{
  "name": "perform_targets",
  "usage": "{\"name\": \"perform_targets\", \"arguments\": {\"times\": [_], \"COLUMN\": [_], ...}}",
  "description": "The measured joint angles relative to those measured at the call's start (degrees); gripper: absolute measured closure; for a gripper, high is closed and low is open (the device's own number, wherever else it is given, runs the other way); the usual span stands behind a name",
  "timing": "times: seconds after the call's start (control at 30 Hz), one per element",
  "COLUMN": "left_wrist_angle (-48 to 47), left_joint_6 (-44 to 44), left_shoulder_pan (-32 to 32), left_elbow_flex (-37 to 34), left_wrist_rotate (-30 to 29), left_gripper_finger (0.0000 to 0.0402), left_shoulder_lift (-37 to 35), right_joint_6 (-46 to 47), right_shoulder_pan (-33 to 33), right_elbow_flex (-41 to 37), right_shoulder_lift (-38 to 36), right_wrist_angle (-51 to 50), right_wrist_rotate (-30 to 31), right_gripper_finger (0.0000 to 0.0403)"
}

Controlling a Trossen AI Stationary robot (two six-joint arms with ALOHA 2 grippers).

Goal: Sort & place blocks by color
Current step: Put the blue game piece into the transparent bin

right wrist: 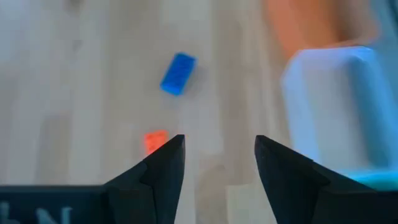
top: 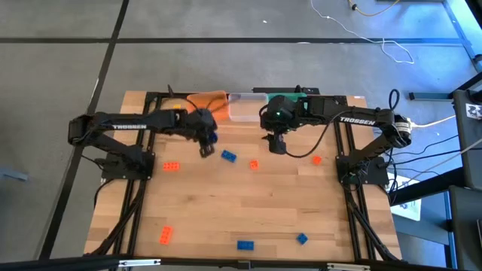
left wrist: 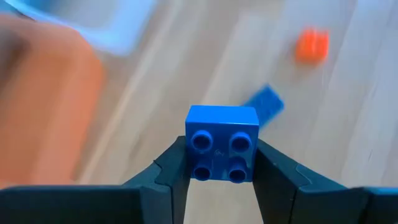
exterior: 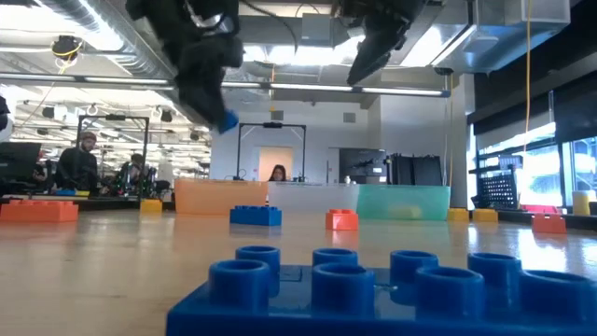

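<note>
My left gripper (top: pixel 207 144) hangs above the table in front of the orange tub (top: pixel 203 101), shut on a small blue block (left wrist: pixel 222 149). That block also shows in the low view (exterior: pixel 227 121), well above the table. My right gripper (right wrist: pixel 219 155) is open and empty in the air before the green tub (top: pixel 290 102). Below the two grippers a blue block (top: pixel 228 156) and an orange block (top: pixel 254 163) lie flat on the table. More orange blocks (top: pixel 172 166) (top: pixel 316 159) (top: pixel 166 234) and blue blocks (top: pixel 245 245) (top: pixel 301 239) are scattered about. My left gripper pinches the blue block by two opposite side walls (left wrist: pixel 193 155), one finger (left wrist: pixel 174 171) on each side. The studded face points back toward the wrist camera. The fingers come from above, pointing down. The block is lifted clear of the table.
Three tubs stand in a row at the far edge: orange, clear (top: pixel 245 107) and green. A blue brick (exterior: pixel 373 280) lies right in front of the low camera. The middle of the table between the near and far blocks is bare wood.
</note>
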Motion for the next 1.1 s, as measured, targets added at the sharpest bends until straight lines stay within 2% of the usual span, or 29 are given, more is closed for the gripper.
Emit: {"name": "perform_targets", "arguments": {"times": [0.13, 0.33, 0.53, 0.77, 0.9, 1.1], "left_wrist_angle": [-0.62, 0.39, 2.29, 1.58, 1.13, 0.12], "left_joint_6": [4.42, 12.6, 16.61, 18.16, 18.17, 18.19], "left_shoulder_pan": [5.11, 12.29, 18.03, 19.9, 19.86, 19.94], "left_elbow_flex": [5.99, 14.09, 24.19, 35.92, 39.05, 40.03], "left_wrist_rotate": [-0.13, 0.57, 9.09, 14.22, 14.55, 14.5], "left_gripper_finger": [0.0273, 0.0273, 0.0273, 0.0273, 0.0273, 0.0273], "left_shoulder_lift": [0.66, 6.08, 16.07, 30.28, 36.54, 42.02], "right_joint_6": [4.49, 8.72, 10.28, 7.33, 5.06, 3.68], "right_shoulder_pan": [-0.4, -2.31, -5.47, -9.63, -11.35, -13.03], "right_elbow_flex": [0.0, 0.0, 0.0, 0.02, 0.02, 0.02], "right_shoulder_lift": [-0.37, -2.63, -5.66, -7.45, -7.37, -7.37], "right_wrist_angle": [1.58, 2.52, 2.49, 2.33, 2.29, 2.29], "right_wrist_rotate": [4.24, 5.5, 8.99, 10.5, 10.47, 10.44], "right_gripper_finger": [0.0208, 0.0208, 0.0208, 0.0208, 0.0208, 0.0208]}}
